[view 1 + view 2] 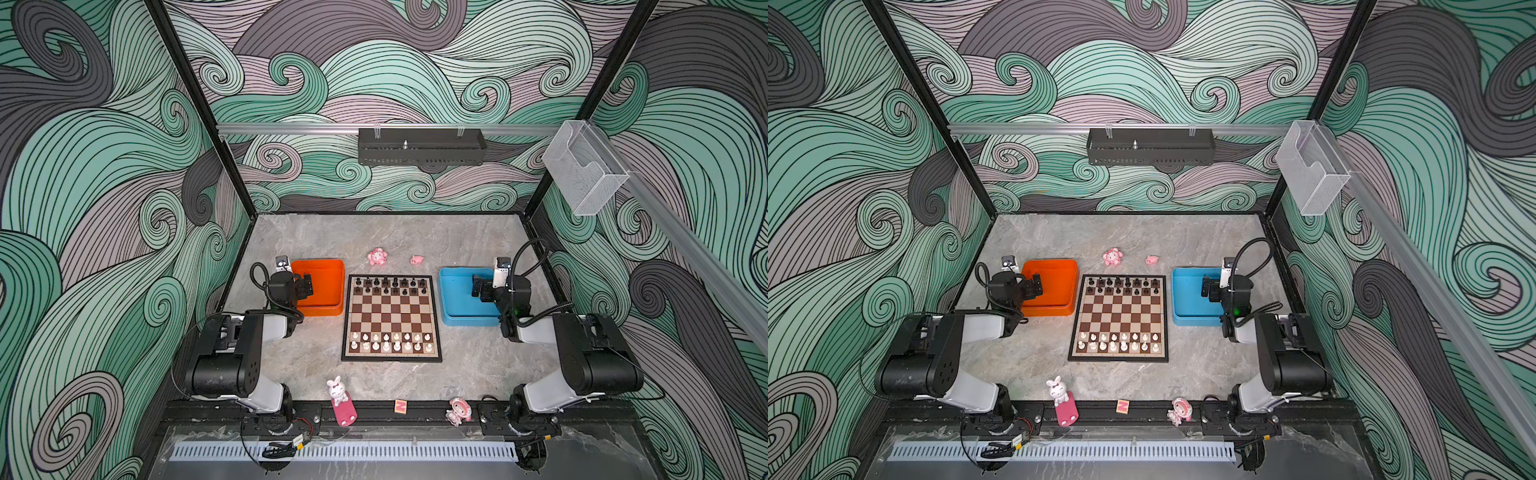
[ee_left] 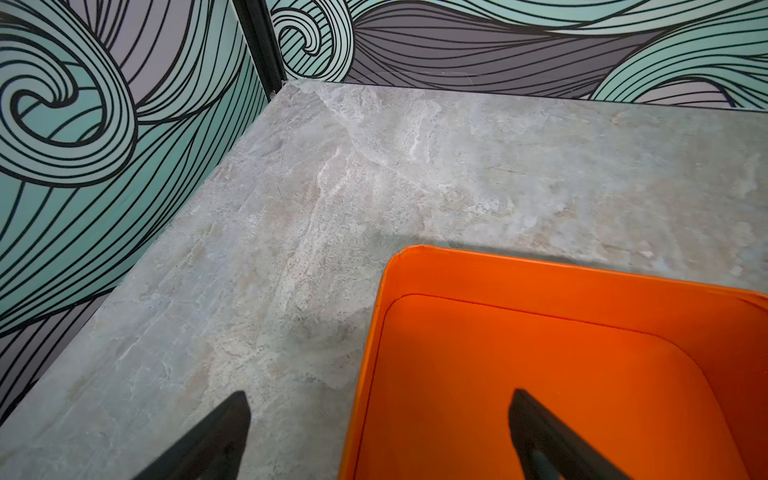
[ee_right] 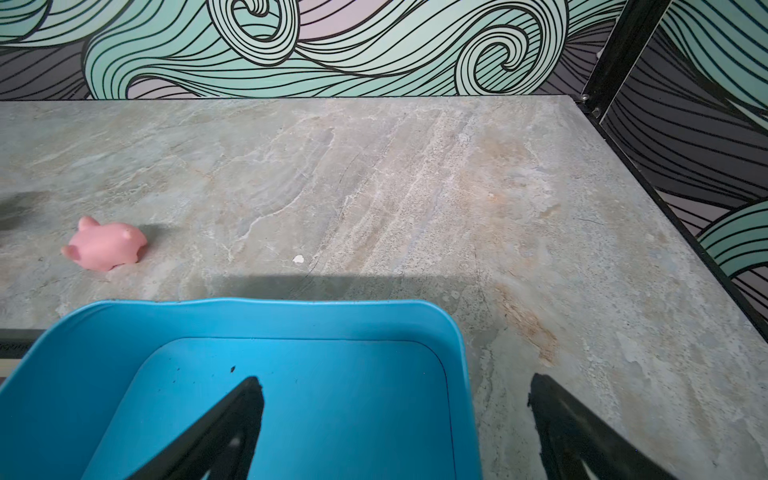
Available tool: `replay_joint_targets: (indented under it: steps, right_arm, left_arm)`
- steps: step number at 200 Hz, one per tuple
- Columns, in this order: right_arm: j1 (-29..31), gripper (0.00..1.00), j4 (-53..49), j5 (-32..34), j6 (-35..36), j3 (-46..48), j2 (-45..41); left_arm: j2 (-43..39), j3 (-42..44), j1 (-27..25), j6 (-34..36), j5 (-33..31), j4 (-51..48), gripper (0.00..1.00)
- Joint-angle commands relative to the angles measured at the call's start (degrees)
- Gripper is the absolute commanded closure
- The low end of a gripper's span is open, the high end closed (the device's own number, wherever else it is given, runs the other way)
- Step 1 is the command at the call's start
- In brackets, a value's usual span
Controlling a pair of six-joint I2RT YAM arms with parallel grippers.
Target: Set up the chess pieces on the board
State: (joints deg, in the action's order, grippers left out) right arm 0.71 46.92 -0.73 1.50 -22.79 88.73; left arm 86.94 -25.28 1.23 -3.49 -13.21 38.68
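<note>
The board (image 1: 391, 318) (image 1: 1120, 318) lies flat in the middle of the table in both top views. Black chess pieces (image 1: 390, 286) (image 1: 1122, 286) fill its two far rows and white chess pieces (image 1: 390, 341) (image 1: 1119, 341) its two near rows. My left gripper (image 1: 307, 284) (image 2: 379, 405) hangs open over the left rim of the orange tray (image 1: 328, 309) (image 2: 582, 332), holding nothing. My right gripper (image 1: 477, 286) (image 3: 395, 392) hangs open over the right rim of the blue tray (image 1: 453, 322) (image 3: 291, 320), also holding nothing. Neither wrist view shows any piece.
Both trays show bare floors. A pink round figurine (image 1: 377, 257) and a pink pig (image 1: 416, 260) (image 3: 104, 246) lie beyond the board. At the table's near edge stand a rabbit figurine (image 1: 338, 392), a small letter block (image 1: 400, 406) and a pink-hooded figurine (image 1: 458, 410). Patterned walls close three sides.
</note>
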Motion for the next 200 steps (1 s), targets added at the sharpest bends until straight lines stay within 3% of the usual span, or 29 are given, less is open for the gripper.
replay_joint_targets:
  steps: [1, 37, 57, 200]
  right_arm:
    - [-0.4, 0.01, 0.6, -1.4, 0.2, -1.1, -0.2]
    - [-0.9, 0.01, 0.8, 0.0, -1.1, -0.9, -0.4]
    - [-0.2, 0.01, 0.9, 1.3, -0.4, -0.9, -0.4]
    - [0.4, 0.01, 0.8, 0.9, 0.6, -0.9, -0.4]
  left_arm:
    - [0.6, -1.6, 0.3, -0.5, 0.9, -0.4, 0.01]
    - [0.6, -1.6, 0.3, -0.6, 1.1, -0.4, 0.01]
    - [0.7, -2.2, 1.0, 1.3, 7.2, -1.3, 0.01]
    - [0.7, -2.1, 1.2, 1.3, 7.4, -1.2, 0.01]
